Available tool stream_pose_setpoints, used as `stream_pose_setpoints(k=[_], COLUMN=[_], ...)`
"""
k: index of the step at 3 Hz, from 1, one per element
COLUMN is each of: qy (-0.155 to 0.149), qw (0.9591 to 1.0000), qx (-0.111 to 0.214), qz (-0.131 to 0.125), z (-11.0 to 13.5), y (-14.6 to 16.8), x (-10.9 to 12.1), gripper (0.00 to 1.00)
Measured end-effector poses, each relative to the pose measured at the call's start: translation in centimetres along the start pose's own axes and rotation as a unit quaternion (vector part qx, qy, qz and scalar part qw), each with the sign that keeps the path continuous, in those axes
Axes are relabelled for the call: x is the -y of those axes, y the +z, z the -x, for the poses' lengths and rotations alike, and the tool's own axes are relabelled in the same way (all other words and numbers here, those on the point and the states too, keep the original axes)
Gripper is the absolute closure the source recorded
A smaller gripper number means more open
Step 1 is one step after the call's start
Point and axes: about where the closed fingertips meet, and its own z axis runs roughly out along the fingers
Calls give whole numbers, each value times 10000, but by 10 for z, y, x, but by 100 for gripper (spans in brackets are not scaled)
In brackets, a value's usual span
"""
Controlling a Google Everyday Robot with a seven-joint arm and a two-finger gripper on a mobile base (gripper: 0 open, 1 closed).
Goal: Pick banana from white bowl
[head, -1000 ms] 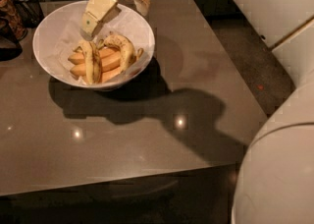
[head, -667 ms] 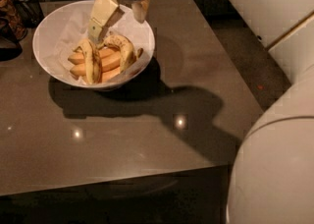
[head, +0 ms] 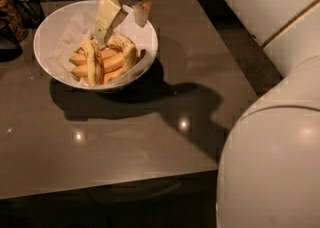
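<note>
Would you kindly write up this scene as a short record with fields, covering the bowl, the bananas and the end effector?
surface: dark table
container: white bowl, paper-lined, on the table
target: banana, speckled, at the right of the pile in the bowl
other food: streaked banana; orange carrot-like pieces
end effector: above the bowl's far side, fingers open, one tip by the target's far end
status: not yet grasped

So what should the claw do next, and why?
Probably lower a little. The claw hangs open over the white bowl, its fingers spread above the upper end of the speckled banana, not yet low enough to close around it.
</note>
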Motion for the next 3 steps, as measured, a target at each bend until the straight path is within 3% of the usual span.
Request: stream_pose_setpoints(k=[3], qy=[109], qw=[9998], qx=[-173], qz=[60], z=[4], y=[20], x=[12], gripper=[31])
